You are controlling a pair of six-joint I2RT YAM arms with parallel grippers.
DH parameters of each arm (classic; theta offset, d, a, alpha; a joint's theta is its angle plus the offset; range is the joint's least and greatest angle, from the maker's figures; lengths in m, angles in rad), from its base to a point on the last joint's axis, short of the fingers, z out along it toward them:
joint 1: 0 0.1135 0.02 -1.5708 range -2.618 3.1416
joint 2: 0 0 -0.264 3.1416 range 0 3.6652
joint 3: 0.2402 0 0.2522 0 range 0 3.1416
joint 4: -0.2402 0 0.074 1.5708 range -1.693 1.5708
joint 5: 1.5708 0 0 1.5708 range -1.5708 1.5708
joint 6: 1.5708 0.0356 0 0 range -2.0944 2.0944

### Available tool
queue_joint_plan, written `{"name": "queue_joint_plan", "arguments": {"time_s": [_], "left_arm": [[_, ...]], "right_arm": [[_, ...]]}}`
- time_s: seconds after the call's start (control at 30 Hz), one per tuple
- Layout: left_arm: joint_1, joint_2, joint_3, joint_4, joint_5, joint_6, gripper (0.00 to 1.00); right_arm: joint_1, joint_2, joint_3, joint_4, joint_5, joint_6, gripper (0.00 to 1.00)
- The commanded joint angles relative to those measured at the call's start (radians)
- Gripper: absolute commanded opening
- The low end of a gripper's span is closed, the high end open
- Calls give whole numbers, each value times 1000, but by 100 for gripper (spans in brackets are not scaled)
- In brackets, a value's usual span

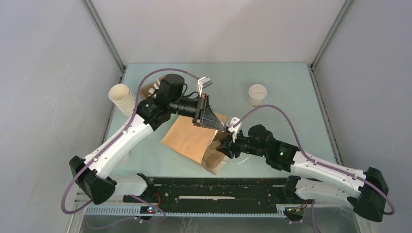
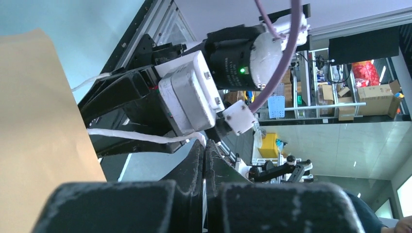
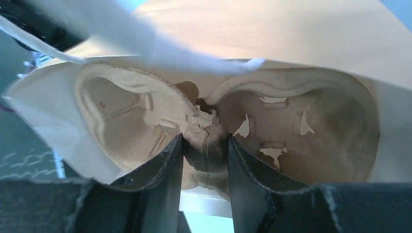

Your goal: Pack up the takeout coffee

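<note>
- Pulp, pale and moulded, is what the right gripper point(image 3: 204, 145) has hold of: its two fingers are closed in on the middle ridge of a cup carrier point(image 3: 121, 116), one cup well on either side of them.
- That carrier sits in the mouth of a brown paper bag point(image 3: 291, 29), which lies on its side on the table point(image 1: 282, 77), with its opening towards the right arm.
- Just above, the left gripper point(image 2: 204, 150) has its fingers pressed flat together. It looks to be nipping the bag's white handle point(image 2: 141, 136) to hold the mouth up, though the pinch itself is half hidden.
- Both wells of the carrier are bare, so I'd say the bag is being made ready and nothing has been packed.
- The takeout coffee point(image 1: 257, 94), a small cream cup with its white lid on, stands upright towards the far right of the table, well apart from bag and grippers, and nothing holds it.
- What is left, as I judge it: seat the carrier, let go, fetch the cup and set it inside.
- A stack of cups point(image 1: 122, 99) leans at the far left edge, out of the way.
- Nothing lies between cup and bag. The hindrance is that both grippers are busy with the bag.
</note>
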Motion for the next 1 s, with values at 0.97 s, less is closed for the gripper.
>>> {"name": "queue_joint_plan", "arguments": {"time_s": [0.97], "left_arm": [[-20,47,92,182,68,-108,0]], "right_arm": [[-33,-6,-42,229,-285,-300,50]]}}
